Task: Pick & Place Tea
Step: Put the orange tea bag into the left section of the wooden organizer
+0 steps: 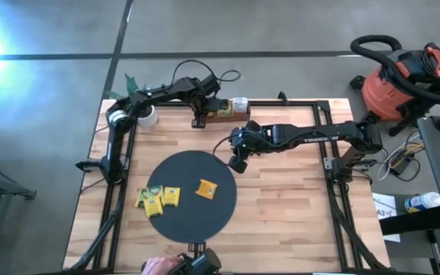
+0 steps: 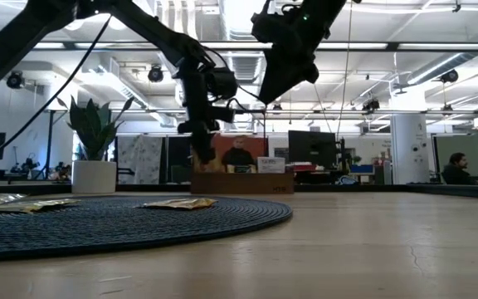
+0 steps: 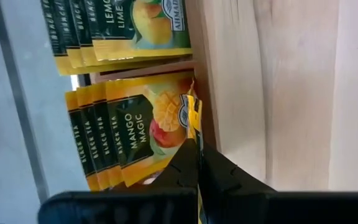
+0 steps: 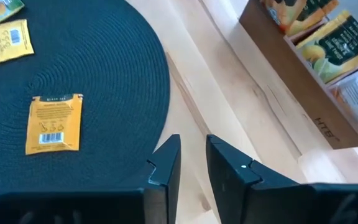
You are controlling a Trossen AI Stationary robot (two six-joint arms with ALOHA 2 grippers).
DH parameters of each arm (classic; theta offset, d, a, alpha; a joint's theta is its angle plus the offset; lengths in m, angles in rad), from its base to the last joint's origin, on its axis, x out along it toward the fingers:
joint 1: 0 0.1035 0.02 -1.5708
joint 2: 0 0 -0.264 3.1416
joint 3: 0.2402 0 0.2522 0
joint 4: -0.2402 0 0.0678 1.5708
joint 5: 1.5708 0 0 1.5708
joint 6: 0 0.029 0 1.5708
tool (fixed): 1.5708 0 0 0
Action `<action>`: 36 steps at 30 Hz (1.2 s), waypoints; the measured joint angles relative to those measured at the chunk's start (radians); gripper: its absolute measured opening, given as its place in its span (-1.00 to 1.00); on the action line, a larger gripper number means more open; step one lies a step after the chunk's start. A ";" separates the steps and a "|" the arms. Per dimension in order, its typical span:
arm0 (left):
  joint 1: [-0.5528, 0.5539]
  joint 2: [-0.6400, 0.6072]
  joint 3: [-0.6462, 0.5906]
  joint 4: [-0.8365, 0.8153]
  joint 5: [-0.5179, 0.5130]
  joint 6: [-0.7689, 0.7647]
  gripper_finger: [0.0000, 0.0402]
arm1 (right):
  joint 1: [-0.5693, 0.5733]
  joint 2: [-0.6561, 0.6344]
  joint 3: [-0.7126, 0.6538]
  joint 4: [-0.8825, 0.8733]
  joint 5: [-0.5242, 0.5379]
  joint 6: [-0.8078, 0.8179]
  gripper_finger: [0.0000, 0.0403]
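From the high view I read the left gripper (image 1: pixel 199 116) at the far edge of the table (image 1: pixel 296 198), positioned at the brown wooden tray (image 1: pixel 221 113), while the right gripper (image 1: pixel 237 162) hangs just beside the far right rim of the black round mat (image 1: pixel 191 221). That view does not resolve either gripper's fingers; the wrist views do. In the left wrist view I see the left gripper (image 3: pixel 194 163) with its fingers pressed together on the thin edge of a yellow tea packet (image 3: pixel 191 115), at the front of a row of upright Mango Magic packets (image 3: pixel 126 134) standing in one tray compartment; a second row of lemon-lime packets (image 3: pixel 120 28) stands in the neighbouring compartment. In the right wrist view the right gripper (image 4: pixel 192 160) has its fingers slightly spread with nothing between them, above bare wood next to the mat edge. The same view shows one orange packet (image 4: pixel 55 122) lying flat on the mat with its barcode face up, apart from further yellow packets (image 4: pixel 5 42) near the mat's other side. The high view counts these as a cluster of yellow packets (image 1: pixel 159 198) overlapping the mat's left rim. The low view adds only that both grippers are raised clear of the table surface.
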 joint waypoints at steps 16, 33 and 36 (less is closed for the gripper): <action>0.004 0.006 -0.003 0.068 -0.001 -0.080 -0.70 | -0.009 0.000 -0.001 0.009 0.000 -0.017 -0.65; -0.023 -0.128 0.030 -0.063 -0.069 -0.308 -0.43 | -0.008 -0.002 -0.001 0.010 -0.001 -0.017 -0.65; -0.036 -0.216 0.003 -0.084 0.127 -0.408 -0.43 | -0.005 -0.006 -0.001 0.002 -0.003 -0.015 -0.67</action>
